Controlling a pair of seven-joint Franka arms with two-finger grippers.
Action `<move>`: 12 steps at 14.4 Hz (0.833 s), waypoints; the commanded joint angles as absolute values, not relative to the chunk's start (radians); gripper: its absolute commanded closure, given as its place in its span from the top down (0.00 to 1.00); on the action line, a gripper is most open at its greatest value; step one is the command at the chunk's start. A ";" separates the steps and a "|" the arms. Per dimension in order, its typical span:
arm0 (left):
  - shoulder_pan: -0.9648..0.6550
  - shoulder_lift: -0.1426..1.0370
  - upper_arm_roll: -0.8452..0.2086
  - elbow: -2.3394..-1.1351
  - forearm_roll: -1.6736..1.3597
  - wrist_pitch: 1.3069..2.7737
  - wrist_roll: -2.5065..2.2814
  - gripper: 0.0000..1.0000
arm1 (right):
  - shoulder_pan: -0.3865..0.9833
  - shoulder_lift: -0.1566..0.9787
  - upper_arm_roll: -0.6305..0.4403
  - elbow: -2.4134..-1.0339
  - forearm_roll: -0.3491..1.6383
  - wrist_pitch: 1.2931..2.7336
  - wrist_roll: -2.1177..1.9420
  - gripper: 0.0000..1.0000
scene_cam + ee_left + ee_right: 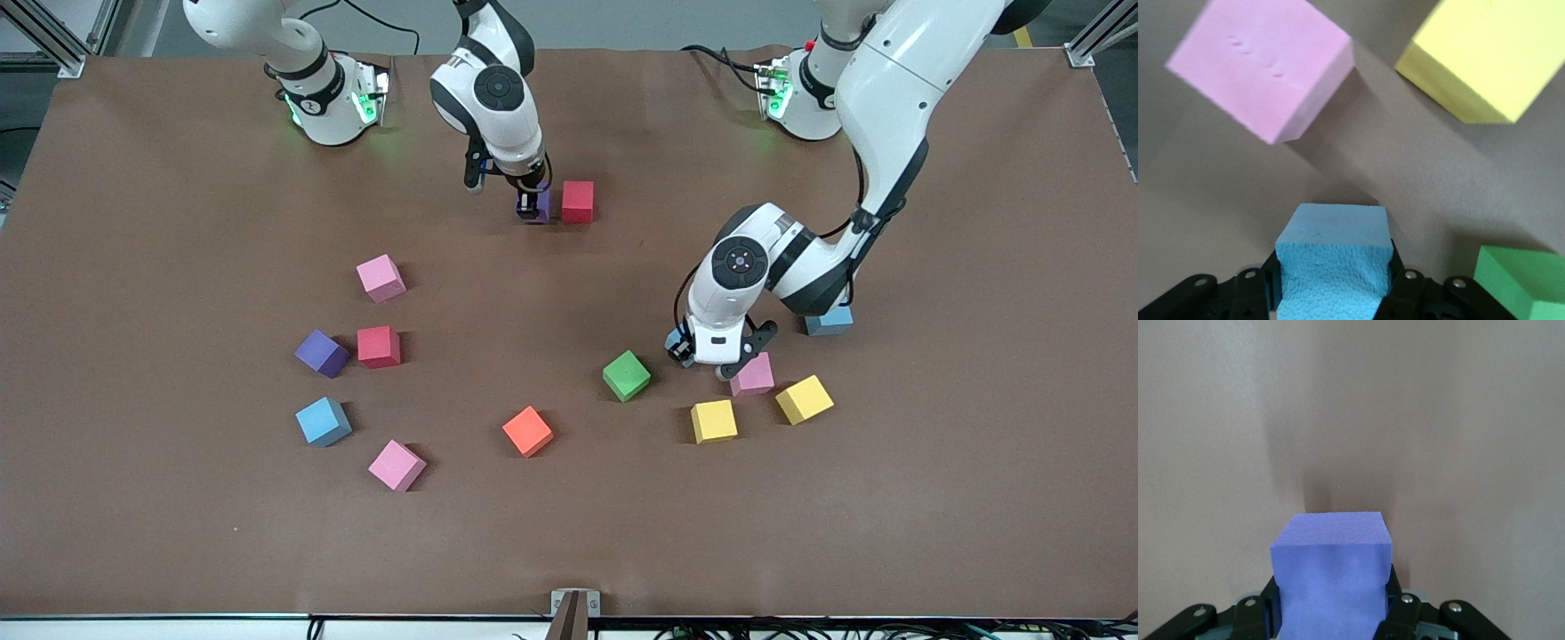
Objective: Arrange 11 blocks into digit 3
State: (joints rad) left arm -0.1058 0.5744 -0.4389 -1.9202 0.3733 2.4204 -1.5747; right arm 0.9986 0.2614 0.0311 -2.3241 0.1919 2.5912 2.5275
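left end effector [1331, 293] is clamping a light blue block [1333, 257]; right end effector [1331, 613] is clamping a purple block [1331, 577], red block [577, 201] at its 3 o'clock in the front view.

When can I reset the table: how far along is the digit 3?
Barely begun: one red foam cube looks placed. In hand: the right gripper holds a purple foam cube beside it, the left gripper a light blue foam cube. Left: no bar formed yet.

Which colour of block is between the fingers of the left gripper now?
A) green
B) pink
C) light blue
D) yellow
C: the left wrist view shows the left gripper shut on a light blue block, while the pink, yellow and green blocks lie free on the table.
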 commanded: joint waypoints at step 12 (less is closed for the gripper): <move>-0.100 0.362 -0.736 -2.264 0.388 2.425 -2.736 0.35 | 1.062 0.334 0.028 -2.279 0.213 2.632 2.588 0.05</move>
State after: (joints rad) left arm -0.1090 0.3808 -0.6896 -2.2307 0.3749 2.4192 -2.6218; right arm 1.0517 0.3248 0.0310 -2.2894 0.1935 2.6348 2.5702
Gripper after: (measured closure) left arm 0.458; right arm 0.471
